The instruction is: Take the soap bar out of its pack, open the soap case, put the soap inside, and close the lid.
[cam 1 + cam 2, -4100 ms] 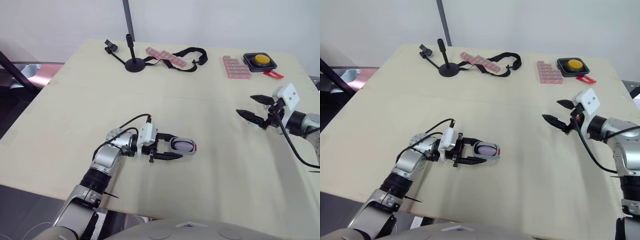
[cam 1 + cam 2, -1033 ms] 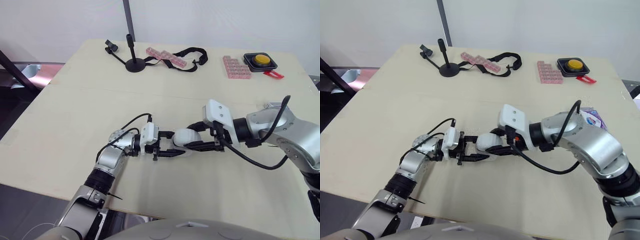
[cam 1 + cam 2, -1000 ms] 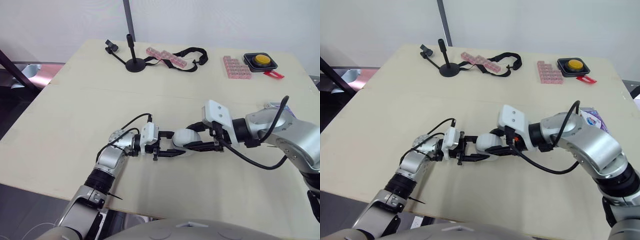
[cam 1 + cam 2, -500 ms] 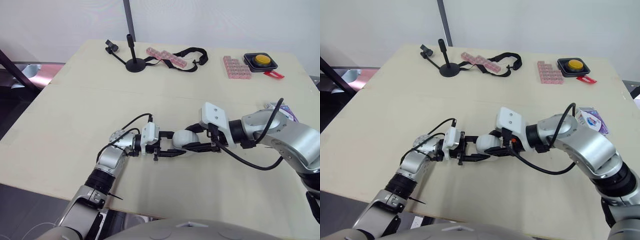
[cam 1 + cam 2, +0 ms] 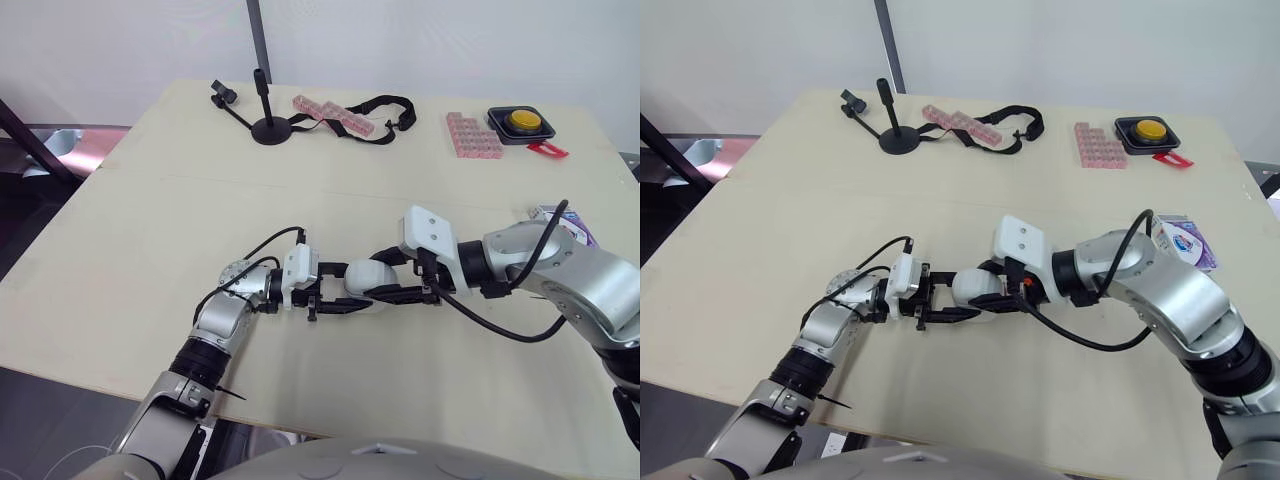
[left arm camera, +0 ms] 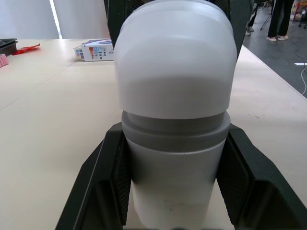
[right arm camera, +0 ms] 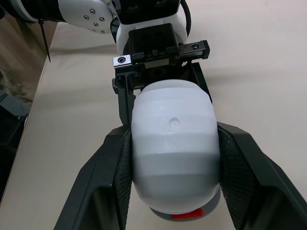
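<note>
The white soap case (image 5: pixel 365 278) with a grey base lies mid-table near the front, held from both ends. My left gripper (image 5: pixel 335 297) is shut on its grey base end, with a black finger (image 6: pixel 103 187) on each side. My right gripper (image 5: pixel 388 285) is shut on the white lid (image 7: pixel 175 143), its fingers (image 7: pixel 112 177) clamping both flanks. The lid sits on the base, and a red latch (image 7: pixel 186 216) shows at the case's end. The soap pack (image 5: pixel 1180 240), a small purple and white box, lies at the table's right edge.
At the back stand a black stand (image 5: pixel 268 125), a black strap (image 5: pixel 385 105), two pink trays (image 5: pixel 330 113) (image 5: pixel 472 135) and a yellow button box (image 5: pixel 520 122) with a red tag beside it. Bare tabletop lies to the left and in front.
Four seconds ago my right gripper hung open at the right edge; it has since closed on the white lid and brought it over to the open case. Over the last second, hardly any movement.
</note>
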{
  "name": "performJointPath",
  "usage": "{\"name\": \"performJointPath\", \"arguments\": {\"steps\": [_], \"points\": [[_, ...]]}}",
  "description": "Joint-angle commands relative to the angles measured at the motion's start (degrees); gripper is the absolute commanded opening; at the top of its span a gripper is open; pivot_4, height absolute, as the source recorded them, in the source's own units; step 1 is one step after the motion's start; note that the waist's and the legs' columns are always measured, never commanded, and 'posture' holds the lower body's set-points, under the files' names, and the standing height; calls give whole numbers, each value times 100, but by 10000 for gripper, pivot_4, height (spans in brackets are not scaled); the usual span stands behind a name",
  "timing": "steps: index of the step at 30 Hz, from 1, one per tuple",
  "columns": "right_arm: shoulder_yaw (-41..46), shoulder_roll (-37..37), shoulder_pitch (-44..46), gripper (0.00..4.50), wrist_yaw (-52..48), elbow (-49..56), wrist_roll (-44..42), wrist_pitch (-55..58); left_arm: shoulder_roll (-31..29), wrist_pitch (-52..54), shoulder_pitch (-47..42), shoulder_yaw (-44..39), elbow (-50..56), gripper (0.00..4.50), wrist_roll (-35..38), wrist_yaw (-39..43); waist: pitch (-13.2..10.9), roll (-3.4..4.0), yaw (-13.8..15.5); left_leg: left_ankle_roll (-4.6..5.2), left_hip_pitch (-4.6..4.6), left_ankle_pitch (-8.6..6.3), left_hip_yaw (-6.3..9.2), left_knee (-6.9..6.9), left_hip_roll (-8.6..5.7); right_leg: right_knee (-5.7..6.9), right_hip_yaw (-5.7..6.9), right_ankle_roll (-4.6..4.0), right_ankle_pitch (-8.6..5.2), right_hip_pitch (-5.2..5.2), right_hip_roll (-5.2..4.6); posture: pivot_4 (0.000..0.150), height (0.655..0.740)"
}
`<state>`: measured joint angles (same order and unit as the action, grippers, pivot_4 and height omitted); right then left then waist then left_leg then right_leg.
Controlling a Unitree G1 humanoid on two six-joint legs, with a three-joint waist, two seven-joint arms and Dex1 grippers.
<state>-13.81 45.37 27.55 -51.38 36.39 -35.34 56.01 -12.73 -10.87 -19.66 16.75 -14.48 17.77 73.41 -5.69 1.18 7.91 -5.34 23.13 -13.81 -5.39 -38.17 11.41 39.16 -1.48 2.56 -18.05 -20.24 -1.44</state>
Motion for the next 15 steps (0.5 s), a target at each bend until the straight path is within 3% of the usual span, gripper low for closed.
{"name": "performJointPath", "arguments": {"steps": [1,3,5,9,10,15], "points": [[-137,26,-114,19524,-50,-18,-42,79,11,-8,15,-12,169,18897,-3,-92,0,0,0,0,-1,0,0,0,0,0,0,0,0,1,-1,1500,7400],[-116,17,-124,19524,-45,-41,-67,105,9,-2,16,-12,178,18897,-5,-102,0,0,0,0,-3,0,0,0,0,-1,0,0,0,3,-1,1500,7400],[-107,30,-122,29988,-76,-64,-67,87,6,0,16,-12,182,18897,-8,-109,1,-2,0,0,-4,0,0,0,0,-1,0,0,0,5,-1,1500,7400],[-145,55,-89,43087,-130,-130,104,-161,-11,3,25,-11,185,18897,-16,-118,1,-1,-3,0,-2,0,0,1,-3,-2,1,0,0,3,-2,1500,7400],[-157,61,-84,44747,-144,-141,113,-174,-12,-1,25,-9,179,18897,-19,-119,1,-1,-4,0,-2,0,0,1,-1,-2,1,0,0,3,0,1500,7400],[-171,73,-98,44747,-201,-168,162,-231,1,-15,15,-3,155,18897,-27,-141,1,-1,-5,0,-2,0,0,1,-1,-2,1,0,0,2,0,1500,7400]]}}
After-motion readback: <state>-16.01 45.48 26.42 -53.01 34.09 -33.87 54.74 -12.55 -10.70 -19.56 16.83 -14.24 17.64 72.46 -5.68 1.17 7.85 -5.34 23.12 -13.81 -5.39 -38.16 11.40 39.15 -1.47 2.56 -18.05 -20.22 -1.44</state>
